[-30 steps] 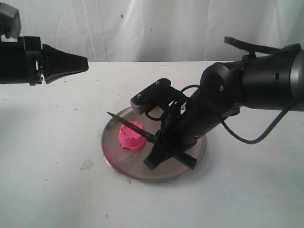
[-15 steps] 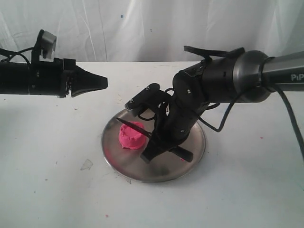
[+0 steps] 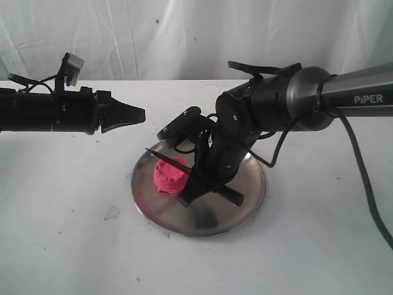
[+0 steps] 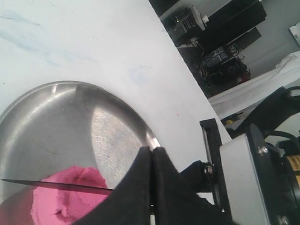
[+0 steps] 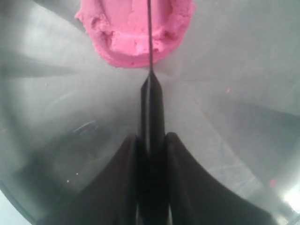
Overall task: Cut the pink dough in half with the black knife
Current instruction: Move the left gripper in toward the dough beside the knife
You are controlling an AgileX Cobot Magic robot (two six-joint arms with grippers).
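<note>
Gripping knife (image 3: 167, 158) handle in right tool (image 5: 151, 140), fingers clenched on it, I see blade lying across top of dough (image 3: 169, 177). Dough sits on plate (image 3: 245, 196) mid-bench, slightly toward the plate's left side. Left tool (image 3: 136, 114) pinched closed on nothing, hovering above bench left of plate.

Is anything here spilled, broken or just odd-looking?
Little stands out. A few tiny pink crumbs lie loose on the round steel plate, away from the bright pink dough lump. A small clear scrap sits on the white table beside the plate. The slim black knife looks lined up over the dough's middle.
</note>
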